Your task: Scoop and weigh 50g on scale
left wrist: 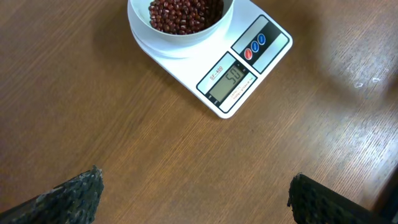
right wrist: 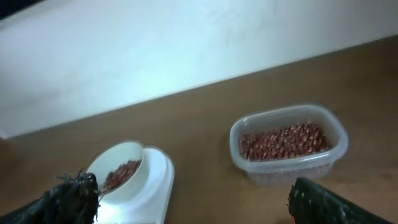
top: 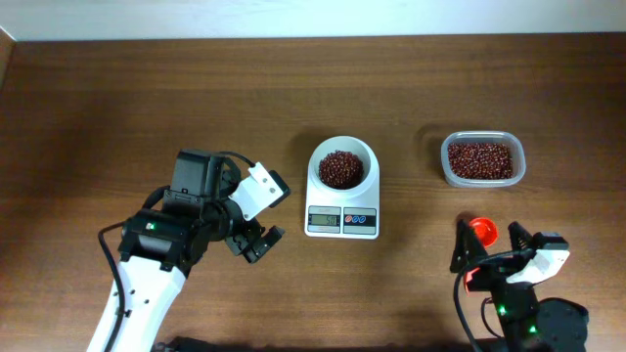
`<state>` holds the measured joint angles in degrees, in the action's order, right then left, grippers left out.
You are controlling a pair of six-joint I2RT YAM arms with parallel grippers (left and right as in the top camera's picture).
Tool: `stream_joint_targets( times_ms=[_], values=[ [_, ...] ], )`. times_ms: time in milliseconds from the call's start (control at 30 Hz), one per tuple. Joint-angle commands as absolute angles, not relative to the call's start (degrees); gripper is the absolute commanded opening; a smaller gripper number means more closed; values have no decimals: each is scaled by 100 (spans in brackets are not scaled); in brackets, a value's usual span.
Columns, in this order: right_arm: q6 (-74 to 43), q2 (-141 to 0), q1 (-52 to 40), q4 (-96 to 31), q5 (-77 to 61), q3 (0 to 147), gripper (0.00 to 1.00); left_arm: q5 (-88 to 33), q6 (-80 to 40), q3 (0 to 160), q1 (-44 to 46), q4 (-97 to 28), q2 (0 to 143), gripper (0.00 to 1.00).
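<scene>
Eyes on the centre of the overhead view: the scale (top: 341, 200) sits square on the brown worktop (top: 117, 98), display edge toward the bottom of the frame. Its round white bowl (top: 341, 168) rides on the platform, and the beans (top: 340, 168), dark red-brown, lie heaped inside it.

Over to the left wrist camera, and there's the scale again at the top centre, turned on a diagonal. The grey display (left wrist: 231, 79) shows what looks like 50, with the red and blue buttons (left wrist: 254, 47) just up and to the right of it.

The left pincer (top: 256, 242) is at lower left of centre in the overhead view, released and clear of the scale. Its dark fingers (left wrist: 74, 196) stand wide in the bottom corners of the wrist picture with only bare wood between them.

At upper right of the overhead view is a clear plastic tub (top: 482, 159), well apart from the scale, holding a second heap (top: 480, 159) of the same beans.

The right pincer (top: 489, 249) is low at the right edge, released too, fingers (right wrist: 68, 199) spread. A small red round thing (top: 480, 231) sits right at those fingers in the overhead view. Touching or not, I cannot tell.
</scene>
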<state>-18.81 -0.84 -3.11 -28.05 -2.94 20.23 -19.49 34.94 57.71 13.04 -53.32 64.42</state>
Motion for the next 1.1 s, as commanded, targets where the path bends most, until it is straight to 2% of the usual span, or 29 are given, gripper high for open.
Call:
stream_joint_targets(
  times_ms=[0,100,433,533,600,1067],
  values=[
    [-1839,-19,-331,-2482,30,1693,99,-1951,3562,5817,1284,-5325,6405,99],
    [-1839,-19,-331,-1619,34,1184,99,-1949,3562,5817,1284,-5325,6405,99],
    [-1817,-19,-292,-211,91,174,99,-1951,3562,5817,1284,-5325,6405,99],
    [-1811,-19,-292,-148,97,32,99,-1951,3562,5817,1284,-5325,6405,99],
    [-1347,-19,-198,-215,73,32,99,-1951,3562,5817,1284,-5325,6405,99],
    [-1061,-19,-154,-475,-36,32,99,-1951,3562,5817,1284,-5325,6405,99]
  ],
)
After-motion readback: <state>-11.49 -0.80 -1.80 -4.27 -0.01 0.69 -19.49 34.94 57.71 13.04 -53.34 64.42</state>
